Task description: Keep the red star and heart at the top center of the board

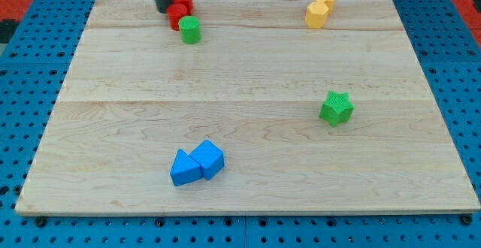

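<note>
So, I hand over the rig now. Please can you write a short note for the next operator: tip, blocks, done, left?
My tip: at the view's top left, touching the left side of the red blocks.
Red blocks: two, pressed together near the top edge, left of centre; shapes unclear. A green cylinder touches them from below.
Done: reds are together, at the top.
Left: probably nudge them right toward centre.

Wide passage across the tabletop (248, 75) middle. Top left crowded: red blocks (180, 7), green cylinder (189, 30) touching. Elsewhere yellow blocks (319, 10), green star (336, 107), blue blocks (197, 164).
</note>
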You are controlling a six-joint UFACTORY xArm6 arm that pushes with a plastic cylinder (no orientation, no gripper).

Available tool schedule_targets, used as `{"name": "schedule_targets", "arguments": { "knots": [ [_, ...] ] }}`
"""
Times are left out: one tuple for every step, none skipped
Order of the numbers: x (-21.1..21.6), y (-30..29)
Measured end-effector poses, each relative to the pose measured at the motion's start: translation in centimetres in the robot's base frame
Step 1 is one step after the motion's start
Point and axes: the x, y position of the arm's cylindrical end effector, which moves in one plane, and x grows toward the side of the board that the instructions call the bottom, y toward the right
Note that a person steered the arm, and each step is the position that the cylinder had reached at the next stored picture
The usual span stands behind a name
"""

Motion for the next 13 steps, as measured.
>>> {"name": "schedule_targets", "arguments": {
  "knots": [
    [1.3,3.3],
    [1.6,-1.9],
    [-3.1,-1.7],
    [-3.3,0.5],
    [-1.7,9.4],
    [-0.2,10.9],
    [1.0,11.1],
    [5.6,16.0],
    [5.8,27.1],
    [5.1,34.1],
    [-2.8,35.2],
    [-3.3,32.1],
    [-0.7,26.4]
  ]
}}
